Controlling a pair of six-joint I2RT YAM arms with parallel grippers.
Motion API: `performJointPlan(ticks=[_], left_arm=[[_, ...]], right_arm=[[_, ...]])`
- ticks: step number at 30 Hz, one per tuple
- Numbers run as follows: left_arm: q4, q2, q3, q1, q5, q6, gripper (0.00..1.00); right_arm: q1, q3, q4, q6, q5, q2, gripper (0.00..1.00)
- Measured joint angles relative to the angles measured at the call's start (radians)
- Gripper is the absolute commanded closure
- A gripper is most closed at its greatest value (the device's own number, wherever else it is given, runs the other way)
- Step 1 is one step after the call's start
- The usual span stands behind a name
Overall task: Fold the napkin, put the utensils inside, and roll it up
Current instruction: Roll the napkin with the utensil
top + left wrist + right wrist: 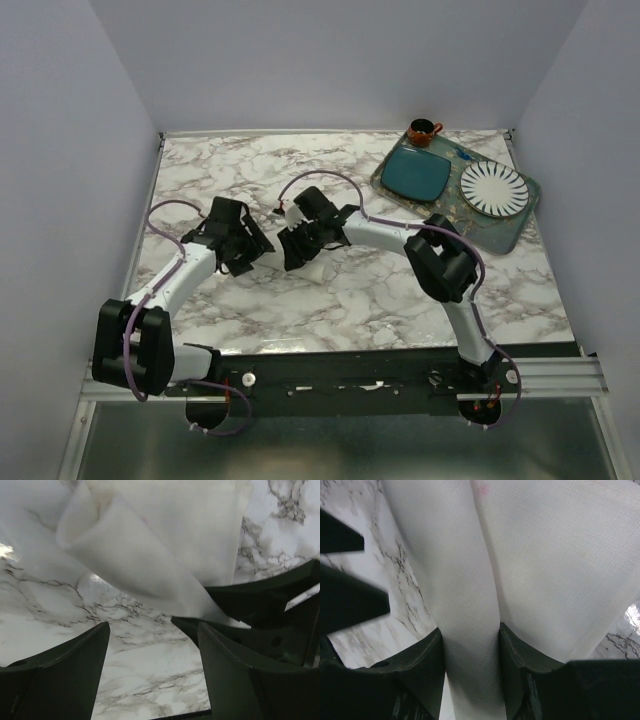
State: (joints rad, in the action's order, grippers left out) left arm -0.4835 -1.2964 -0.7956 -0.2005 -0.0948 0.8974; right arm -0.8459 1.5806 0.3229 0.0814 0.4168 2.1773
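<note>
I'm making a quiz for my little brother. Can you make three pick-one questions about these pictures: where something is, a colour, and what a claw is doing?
1. Where on the table is the tray?
A. near left corner
B. far right corner
C. middle

2. What colour is the square plate?
A. teal
B. red
C. yellow

3. What is the right gripper doing?
A. hanging open over nothing
B. lifting the tray
C. pinching a fold of the napkin

Answers:
1 B, the top view shows the tray by the far right corner.
2 A, the square plate is plainly teal.
3 C, the right wrist view shows cloth squeezed in its grip.
</note>
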Motion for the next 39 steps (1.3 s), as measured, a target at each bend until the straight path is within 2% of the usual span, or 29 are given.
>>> performJointPlan(ticks=[5,13,18,22,23,27,29,32,36,39], left_arm=[[-0.010,-0.014,0.001,-0.103,0.026,0.080,0.18],[-0.013,-0.100,-0.002,-0.108,0.121,0.210,0.21],[0.015,-0.141,-0.003,-0.108,0.130,0.268,0.23],[0.027,-0.172,-0.016,-0.108,0.153,0.291,0.32],[0.030,-0.179,-0.018,-0.108,0.158,0.294,0.37],[0.034,-0.208,-0.026,-0.107,0.198,0.299,0.47],[0.034,-0.212,-0.026,-0.107,0.214,0.298,0.54],[0.043,-0.213,-0.024,-0.106,0.222,0.297,0.55],[0.063,-0.217,-0.015,-0.106,0.221,0.297,0.56],[0.069,-0.218,-0.014,-0.106,0.218,0.298,0.56]], right_arm=[[0.053,0.042,-0.005,0.086,0.169,0.053,0.49],[0.081,0.066,-0.009,0.179,0.341,0.105,0.49],[0.082,0.066,-0.010,0.205,0.385,0.116,0.49],[0.082,0.066,-0.011,0.214,0.403,0.119,0.49],[0.082,0.066,-0.010,0.214,0.405,0.120,0.48],[0.083,0.065,-0.010,0.213,0.407,0.120,0.45],[0.087,0.064,-0.010,0.210,0.407,0.120,0.37],[0.087,0.064,0.000,0.201,0.391,0.109,0.28],[0.063,0.037,0.039,0.163,0.267,0.038,0.15],[0.016,-0.040,0.045,0.130,0.057,-0.062,0.13]])
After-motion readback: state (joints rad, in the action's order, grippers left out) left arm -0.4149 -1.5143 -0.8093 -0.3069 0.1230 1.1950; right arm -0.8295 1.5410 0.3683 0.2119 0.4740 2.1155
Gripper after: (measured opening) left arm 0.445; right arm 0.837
